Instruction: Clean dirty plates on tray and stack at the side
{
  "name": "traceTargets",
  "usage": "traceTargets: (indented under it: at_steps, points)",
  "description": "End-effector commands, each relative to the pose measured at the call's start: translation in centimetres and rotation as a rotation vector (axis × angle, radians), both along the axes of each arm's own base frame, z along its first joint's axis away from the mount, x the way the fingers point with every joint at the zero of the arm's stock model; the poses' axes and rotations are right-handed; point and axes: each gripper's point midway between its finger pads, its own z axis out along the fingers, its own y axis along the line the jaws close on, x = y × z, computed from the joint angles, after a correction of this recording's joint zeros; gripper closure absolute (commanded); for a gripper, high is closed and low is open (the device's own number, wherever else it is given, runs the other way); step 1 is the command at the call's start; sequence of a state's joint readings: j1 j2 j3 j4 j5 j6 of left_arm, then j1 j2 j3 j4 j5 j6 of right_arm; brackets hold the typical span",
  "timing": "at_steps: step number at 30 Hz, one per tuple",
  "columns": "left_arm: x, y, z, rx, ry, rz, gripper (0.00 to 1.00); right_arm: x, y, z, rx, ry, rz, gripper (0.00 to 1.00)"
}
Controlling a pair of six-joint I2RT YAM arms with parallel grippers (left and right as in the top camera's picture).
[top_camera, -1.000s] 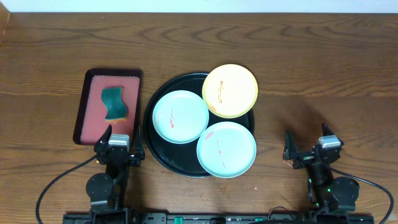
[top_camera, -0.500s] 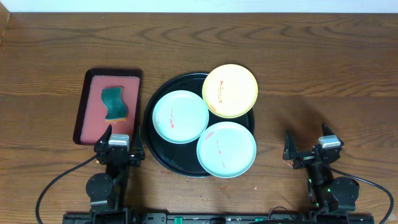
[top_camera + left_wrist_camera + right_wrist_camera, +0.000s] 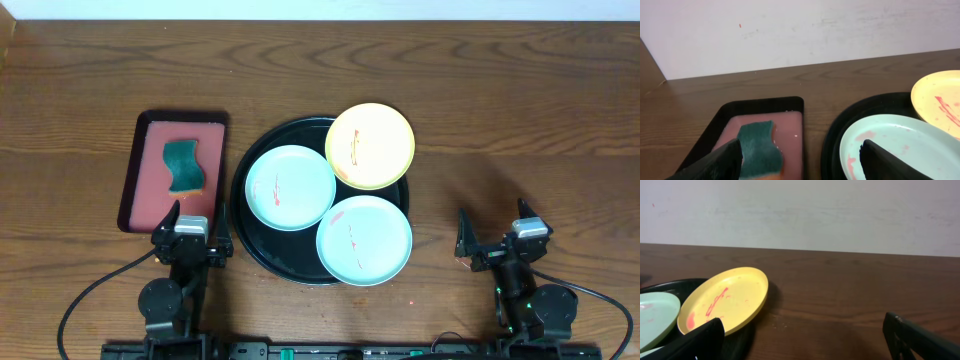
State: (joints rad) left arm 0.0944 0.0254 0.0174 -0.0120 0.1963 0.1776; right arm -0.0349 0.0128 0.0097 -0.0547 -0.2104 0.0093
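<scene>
Three plates (image 3: 364, 240) whole only in the overhead view, all on the black tray (image 3: 240, 215) at mid-desk (image 3: 500, 100).

Far left from above: pink tray (image 3: 150, 200) with dark rim, green sponge (image 3: 182, 166) lying in it, just beside the black tray but apart. Below it the left hand (image 3: 190, 232), released, fingers spread, grasping nothing. On the black tray, left pale plate (image 3: 290, 187), then yellow plate (image 3: 370, 146) at the far right side, then second pale plate (image 3: 350, 262) at the near right, the last two reaching past the rim. Thin red smears on each. Plate edges meeting; touching or overlapping, cannot tell. Far right, the right hand (image 3: 495, 238), likewise released and empty, well apart from the tray.

Left wrist view: glossy pink floor of the pink tray, orange layer under the sponge's green plainer here. Left pale plate and yellow plate both cut off by the frame; second pale plate out of view; dark fingertips (image 3: 715, 162) cropped at the bottom edge.

Right wrist view: tilt of the yellplate hidden from above, shown here, outer edge raised over the black rim. Only parts of both pale plates at the left edge. Pink tray and sponge out of view. Fingertips again cropped.
</scene>
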Motion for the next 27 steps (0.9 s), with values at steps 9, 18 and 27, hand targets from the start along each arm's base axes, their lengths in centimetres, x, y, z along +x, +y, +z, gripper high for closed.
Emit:
traceTargets:
  at_steps: [9,18,27]
  points:
    - [-0.1,-0.3,-1.5,-0.001,0.050,-0.016,0.25,0.2,-0.9,-0.2,-0.048,-0.003,-0.051,0.01]
    - [-0.1,-0.3,-1.5,-0.002,0.050,-0.016,0.24,0.2,-0.9,0.0,-0.047,-0.010,-0.050,0.01]
    - [-0.1,-0.3,-1.5,-0.003,0.050,-0.016,0.24,0.2,-0.9,0.0,-0.047,-0.010,-0.050,0.01]
